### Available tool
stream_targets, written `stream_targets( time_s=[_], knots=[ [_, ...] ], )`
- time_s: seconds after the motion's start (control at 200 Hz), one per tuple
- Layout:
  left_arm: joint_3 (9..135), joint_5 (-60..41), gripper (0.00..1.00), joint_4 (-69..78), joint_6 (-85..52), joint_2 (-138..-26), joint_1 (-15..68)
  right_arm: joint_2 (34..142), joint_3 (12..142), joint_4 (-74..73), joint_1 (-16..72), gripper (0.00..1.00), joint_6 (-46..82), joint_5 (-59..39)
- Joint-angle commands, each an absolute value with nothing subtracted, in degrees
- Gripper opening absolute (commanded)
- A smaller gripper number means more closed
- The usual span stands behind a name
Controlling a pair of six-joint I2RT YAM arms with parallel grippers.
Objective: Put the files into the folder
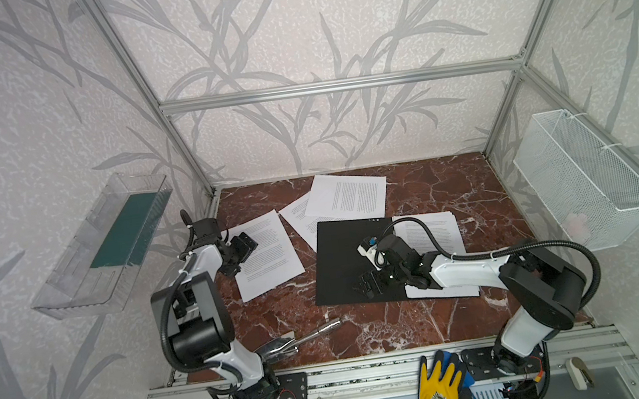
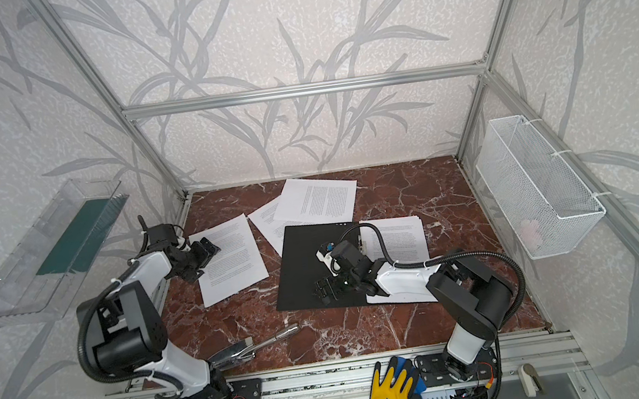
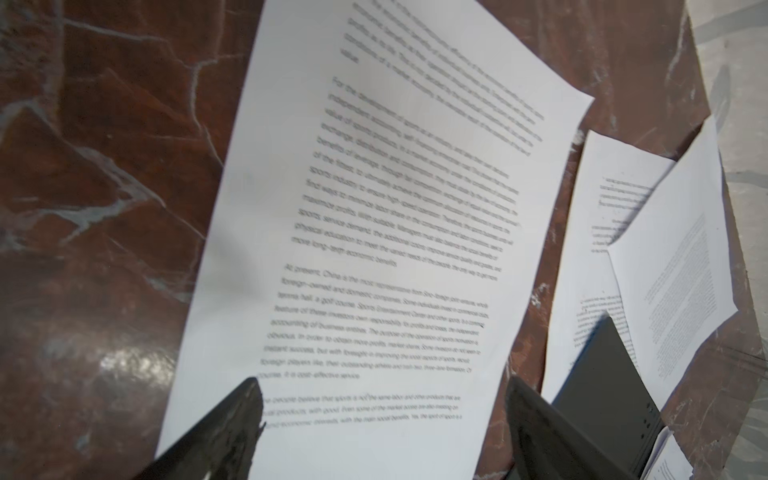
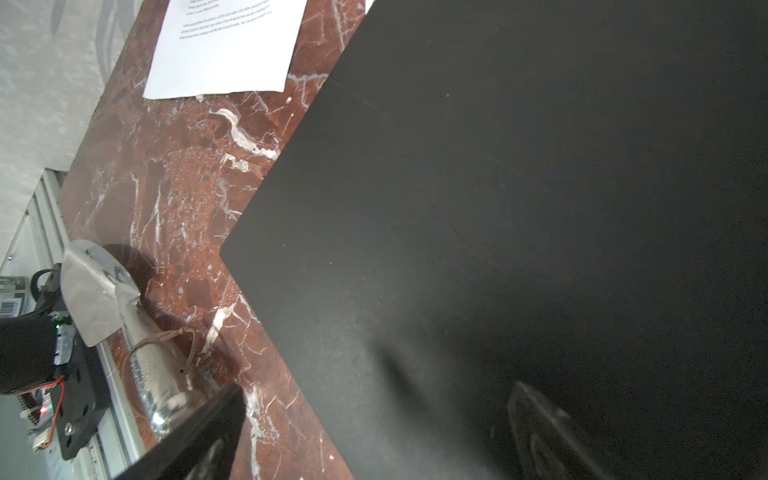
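The folder [image 1: 342, 256] [image 2: 305, 261] lies open mid-table, and its black inside flap fills the right wrist view [image 4: 519, 187]. A stack of files [image 1: 435, 231] rests just right of that flap. One printed sheet [image 1: 270, 253] [image 3: 374, 208] lies to the left, and two overlapping sheets [image 1: 351, 196] [image 2: 318, 200] lie behind. My left gripper [image 1: 246, 246] [image 3: 382, 395] hangs open over the left sheet, with nothing between its jaws. Over the flap's front part my right gripper [image 1: 366, 284] [image 4: 374, 395] is open, one finger past the flap's edge.
A metal scoop [image 1: 298, 339] [image 4: 124, 324] lies near the front edge. A yellow glove [image 1: 439, 390] rests on the front rail. A white mesh basket [image 1: 587, 178] hangs on the right wall. On the left wall, a clear tray [image 1: 81, 282] holds a dark green slab.
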State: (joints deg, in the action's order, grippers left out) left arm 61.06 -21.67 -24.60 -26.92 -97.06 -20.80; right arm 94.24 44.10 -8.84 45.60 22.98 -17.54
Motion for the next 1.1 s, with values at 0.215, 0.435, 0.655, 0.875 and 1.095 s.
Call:
stream_targets(
  time_s=[0.215,0.435,0.655,0.875,1.095],
  knots=[
    [72.14,-20.61,0.89,-38.36,-10.23,-104.06,-24.28,92.64,43.26,-13.59,45.78,0.99,23.14,-20.04],
    [78.55,-20.66,0.89,-45.31,-5.32,-108.76,-26.21,92.99,43.6,-13.45,45.66,0.99,23.13,-20.57],
    [81.14,-28.62,0.89,-44.57,-5.46,-112.75,-27.11,92.81,43.56,-13.56,45.7,0.99,23.02,-21.08],
    [83.17,-29.24,0.86,-45.16,-5.23,-116.7,-27.55,92.42,43.29,-14.0,45.44,0.99,22.96,-21.73],
    [82.52,-31.67,0.86,-43.87,-4.47,-118.03,-28.75,92.28,42.91,-15.02,45.07,0.99,23.7,-23.1]
  ],
)
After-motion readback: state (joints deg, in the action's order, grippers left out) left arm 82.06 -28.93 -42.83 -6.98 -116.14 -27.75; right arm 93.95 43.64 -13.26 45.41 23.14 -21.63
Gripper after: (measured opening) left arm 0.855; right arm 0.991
